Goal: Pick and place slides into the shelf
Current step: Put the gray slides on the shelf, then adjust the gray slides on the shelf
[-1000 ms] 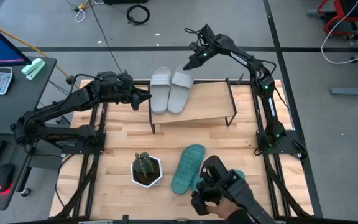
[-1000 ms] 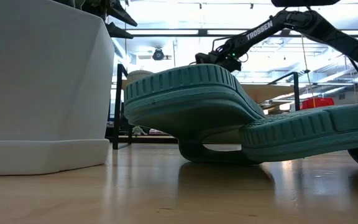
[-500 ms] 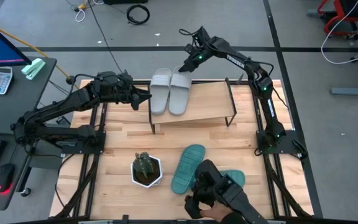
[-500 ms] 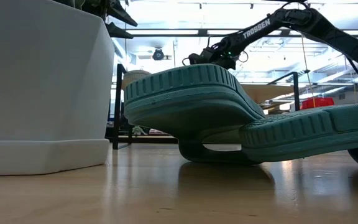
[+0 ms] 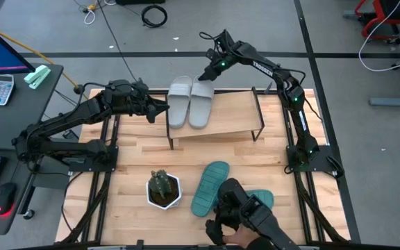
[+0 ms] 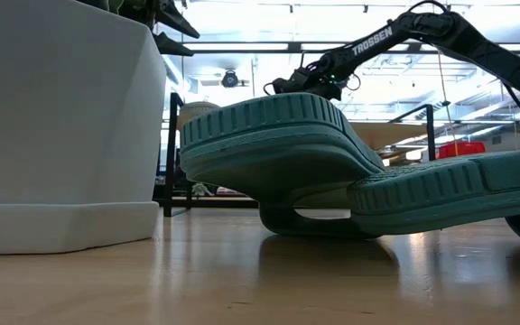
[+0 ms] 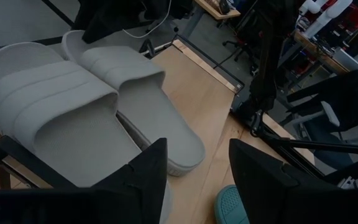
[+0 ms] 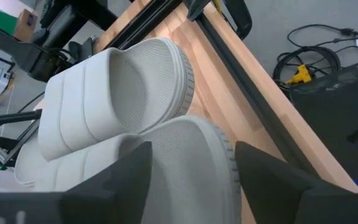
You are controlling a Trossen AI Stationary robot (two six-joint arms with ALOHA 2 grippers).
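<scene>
So the left gripper [image 5: 164,107] is parked just beside the left end of the shelf [image 5: 231,114], fingers partly apart with nothing between them, level with the grey pair. Looks like it's only waiting.

The two grey slides [image 5: 189,102] sit side by side on the left end of the shelf top, and the right gripper [image 5: 203,74] hovers right over the far end of the right-hand grey one. From its wrist camera the fingers [image 8: 120,180] stand wide, with the grey slide [image 8: 185,168] lying below and between them, not pinched. I'd call this the release step for the second grey slide: it's down on the board, grip let go.

Next move, my guess: lift clear without dragging the slide, then swing back to the near side of the table, well away from that gripper, where the two teal slides [image 5: 209,187] lie overlapped next to the potted plant [image 5: 164,189]. The top one probably goes first.
</scene>
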